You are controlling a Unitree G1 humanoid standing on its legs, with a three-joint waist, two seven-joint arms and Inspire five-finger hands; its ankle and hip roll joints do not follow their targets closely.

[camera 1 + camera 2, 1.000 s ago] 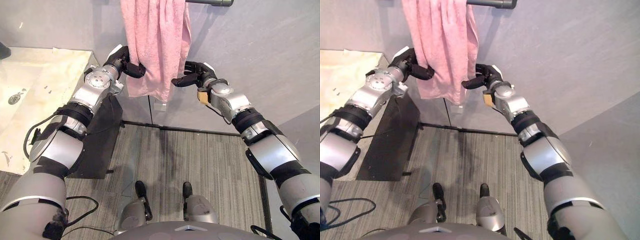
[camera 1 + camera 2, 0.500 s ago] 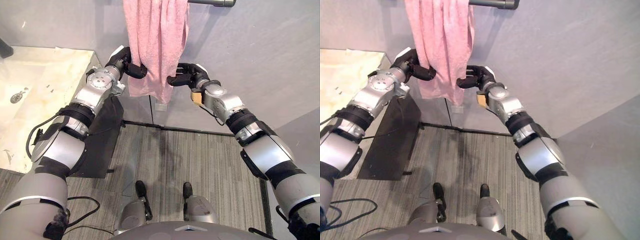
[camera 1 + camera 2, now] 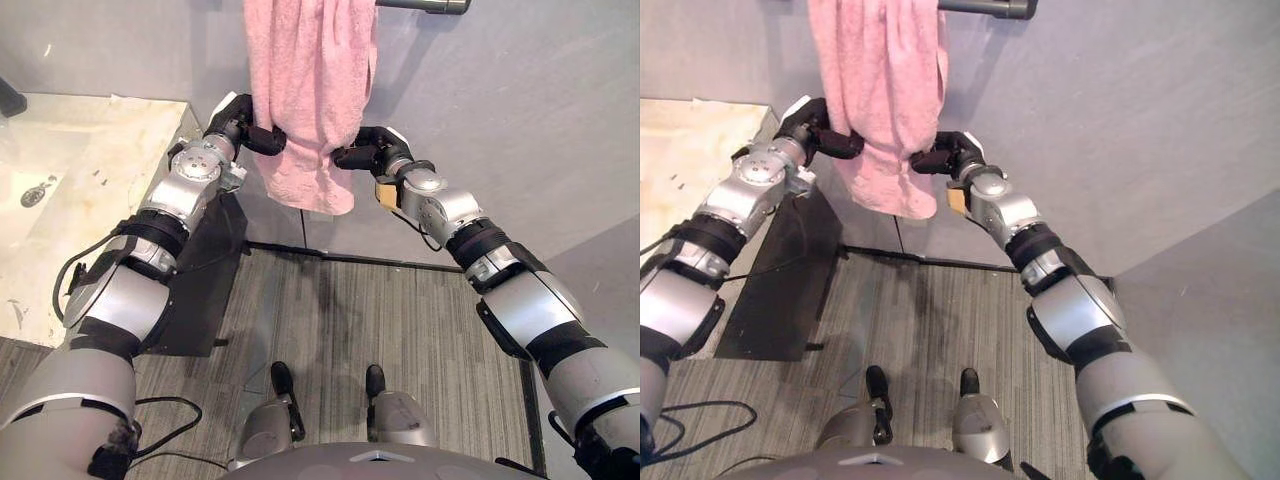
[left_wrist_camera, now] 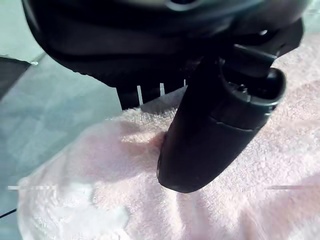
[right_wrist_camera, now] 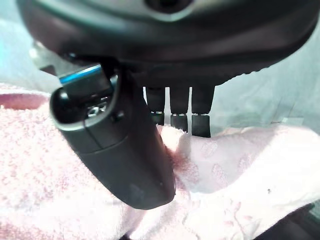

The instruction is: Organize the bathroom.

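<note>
Nearest to me, a grey striped carpet floor (image 3: 400, 320) runs up to the foot of the grey wall (image 3: 520, 110). To my left stands a black cabinet side panel (image 3: 205, 275) under a pale stone countertop (image 3: 90, 170), whose sink drain (image 3: 34, 192) sits near the left edge of the head views.

Farther out, both my arms reach up to the pink towel (image 3: 312, 70), which hangs against the wall from a dark rail (image 3: 425, 5) at the top of the views. My left hand (image 3: 247, 128) grips the towel's left edge: in the left wrist view my thumb (image 4: 210, 135) presses into the terry cloth (image 4: 260, 165), with my fingers curled behind it. My right hand (image 3: 370, 152) grips the towel's right edge at about the same height: in the right wrist view my thumb (image 5: 117, 150) lies on the pink cloth (image 5: 240, 170), and my fingertips (image 5: 201, 122) close on it from the other side.

Between my two hands the towel is drawn in narrow. Its lower end (image 3: 898, 190) hangs below both hands, bunched and slanting, clear of the floor.
</note>
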